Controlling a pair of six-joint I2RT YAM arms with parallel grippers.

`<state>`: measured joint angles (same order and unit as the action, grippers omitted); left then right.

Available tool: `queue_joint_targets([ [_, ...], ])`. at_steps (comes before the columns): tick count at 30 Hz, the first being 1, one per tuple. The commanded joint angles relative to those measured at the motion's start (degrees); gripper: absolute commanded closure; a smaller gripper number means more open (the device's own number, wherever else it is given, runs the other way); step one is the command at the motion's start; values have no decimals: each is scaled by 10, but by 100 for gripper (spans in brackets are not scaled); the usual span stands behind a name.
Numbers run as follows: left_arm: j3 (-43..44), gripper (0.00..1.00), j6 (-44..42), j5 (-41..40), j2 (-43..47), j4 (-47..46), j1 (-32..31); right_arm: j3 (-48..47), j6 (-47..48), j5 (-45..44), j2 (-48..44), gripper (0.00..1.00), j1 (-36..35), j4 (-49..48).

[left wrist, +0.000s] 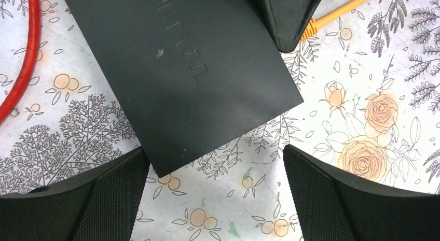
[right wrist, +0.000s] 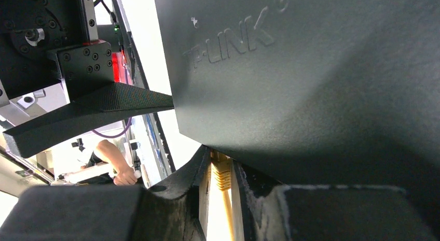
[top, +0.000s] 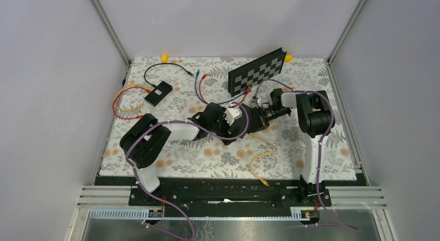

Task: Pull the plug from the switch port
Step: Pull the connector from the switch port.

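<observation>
You are clamping the right gripper (right wrist: 220, 166) on the yellow plug (right wrist: 221, 174) at the switch (right wrist: 321, 70), in the middle of the counter (top: 207, 160); your left gripper (left wrist: 215, 163) is hanging spread apart above it. Next: brace, pull straight out.

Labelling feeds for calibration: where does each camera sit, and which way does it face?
Top external: above, behind the robot, looking down at the table; left arm and right arm show.
Left wrist: looks down onto the switch; left gripper, open, shows below.
Right wrist: low, facing along the switch; right gripper pinches the yellow plug.
Shared: both wrist views show the switch.
</observation>
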<state>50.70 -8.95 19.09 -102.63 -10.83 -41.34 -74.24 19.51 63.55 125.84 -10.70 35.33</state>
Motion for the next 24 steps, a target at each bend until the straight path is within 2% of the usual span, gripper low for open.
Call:
queue_joint_targets([
  [1, -10, 1, 1, -29, 38, -31, -4, -5, 9, -33, 24, 96, -6, 25],
  [11, -30, 1, -29, -105, 79, -62, -28, -6, 11, -31, 25, 100, -6, 29],
  [19, -47, 1, -109, -165, 85, -90, -99, -7, 15, -29, 26, 100, -6, 32],
  [24, -39, 1, -110, -179, 56, -99, -131, -8, 15, -30, 26, 100, -5, 32],
])
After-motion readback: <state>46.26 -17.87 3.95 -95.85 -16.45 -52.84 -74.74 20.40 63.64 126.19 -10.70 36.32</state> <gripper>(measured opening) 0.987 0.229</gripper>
